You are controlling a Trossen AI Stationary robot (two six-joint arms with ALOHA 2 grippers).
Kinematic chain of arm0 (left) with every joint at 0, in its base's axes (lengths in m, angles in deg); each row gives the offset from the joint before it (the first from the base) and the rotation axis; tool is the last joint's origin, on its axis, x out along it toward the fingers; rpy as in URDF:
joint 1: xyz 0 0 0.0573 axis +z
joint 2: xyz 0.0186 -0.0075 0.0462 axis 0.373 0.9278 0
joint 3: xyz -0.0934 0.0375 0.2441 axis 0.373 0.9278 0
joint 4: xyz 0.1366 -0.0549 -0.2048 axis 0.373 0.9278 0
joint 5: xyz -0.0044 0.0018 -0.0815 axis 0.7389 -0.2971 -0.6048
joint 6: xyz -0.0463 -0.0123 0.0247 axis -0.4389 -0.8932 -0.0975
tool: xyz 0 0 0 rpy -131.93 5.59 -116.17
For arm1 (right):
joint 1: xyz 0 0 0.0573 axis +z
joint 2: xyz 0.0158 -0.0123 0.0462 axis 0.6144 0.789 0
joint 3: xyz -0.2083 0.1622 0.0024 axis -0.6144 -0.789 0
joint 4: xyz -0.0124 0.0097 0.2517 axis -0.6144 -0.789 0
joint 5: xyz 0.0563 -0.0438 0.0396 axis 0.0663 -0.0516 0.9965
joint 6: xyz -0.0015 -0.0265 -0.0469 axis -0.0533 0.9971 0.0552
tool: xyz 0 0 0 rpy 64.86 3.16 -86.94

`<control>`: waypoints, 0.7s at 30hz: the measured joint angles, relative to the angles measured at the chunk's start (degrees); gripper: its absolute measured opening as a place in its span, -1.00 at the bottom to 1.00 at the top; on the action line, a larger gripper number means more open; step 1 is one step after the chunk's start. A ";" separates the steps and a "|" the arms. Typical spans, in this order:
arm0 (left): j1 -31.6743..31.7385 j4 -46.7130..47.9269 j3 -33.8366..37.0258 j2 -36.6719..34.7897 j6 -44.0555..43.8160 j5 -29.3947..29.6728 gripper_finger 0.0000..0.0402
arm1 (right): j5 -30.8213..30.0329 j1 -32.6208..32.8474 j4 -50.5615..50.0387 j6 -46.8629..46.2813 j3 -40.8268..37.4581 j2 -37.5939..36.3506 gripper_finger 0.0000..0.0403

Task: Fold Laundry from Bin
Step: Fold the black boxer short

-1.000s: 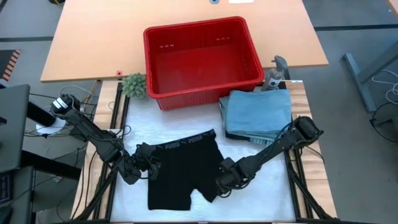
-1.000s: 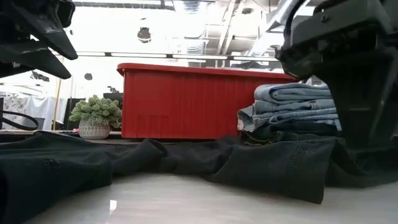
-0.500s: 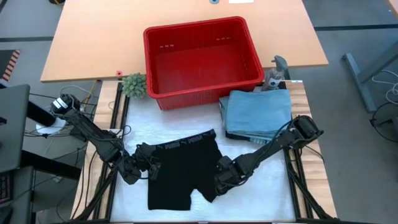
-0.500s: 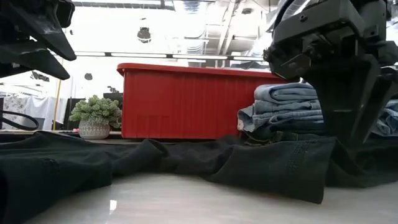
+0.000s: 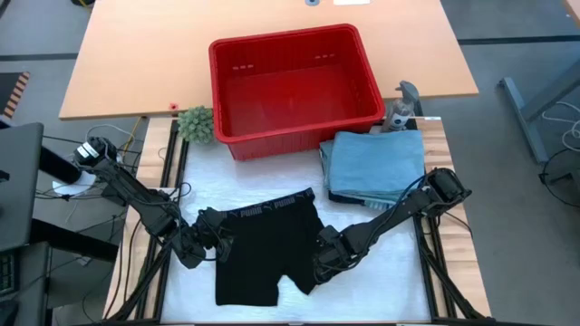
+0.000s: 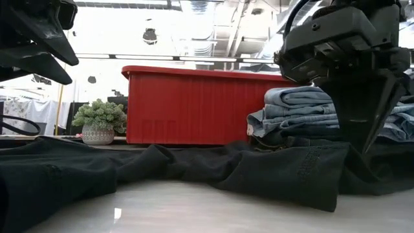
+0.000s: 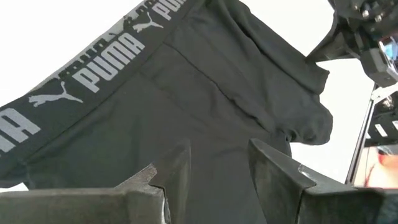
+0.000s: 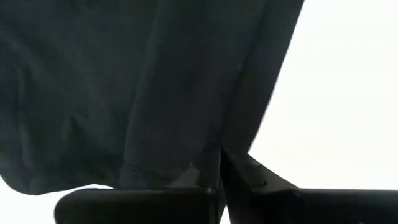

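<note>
A pair of black shorts (image 5: 267, 249) with a lettered waistband lies flat on the white table top, waistband toward the far side. My right gripper (image 5: 320, 263) points down at the right leg's outer edge and is shut on it. My left gripper (image 5: 217, 237) hangs open just above the shorts' left edge; in the left wrist view its fingers (image 7: 180, 171) stand apart over the black cloth (image 7: 186, 93) without touching it. The red bin (image 5: 220, 100) stands behind the shorts at the far side, with nothing showing inside it. My right gripper pinches the outer edge of the shorts' right leg (image 8: 208, 146) between its two fingers, which show closed together in the right wrist view. The fingers come from above, pointing down. The cloth lies on the table; one layer or several, I cannot tell.
A stack of folded light blue denim (image 5: 376, 163) lies right of the bin. A small green plant (image 5: 195, 124) stands at the bin's near left corner, and a grey tool (image 5: 403, 104) sits behind the denim. Bare white table top (image 5: 381, 281) lies near the right front.
My right gripper has shut on the right leg's edge while staying in place: in the low view its wide jaws have drawn together into a narrow point on the cloth. The shorts lie as before.
</note>
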 joint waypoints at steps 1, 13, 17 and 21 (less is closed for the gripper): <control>0.00 0.13 0.00 0.02 -0.25 0.41 -0.27 | 0.16 0.14 0.04 0.00 0.02 0.00 -0.75; 0.01 0.06 0.00 0.31 -0.55 0.04 -0.26 | 0.56 2.04 0.15 -0.42 0.02 0.00 0.34; 0.04 0.07 0.00 0.31 -0.55 -0.04 -0.26 | -1.26 2.02 -0.28 -0.11 0.01 0.00 0.46; 0.04 0.07 0.00 0.31 -1.01 0.44 -0.26 | -0.95 1.48 3.12 -0.39 -2.96 0.04 0.40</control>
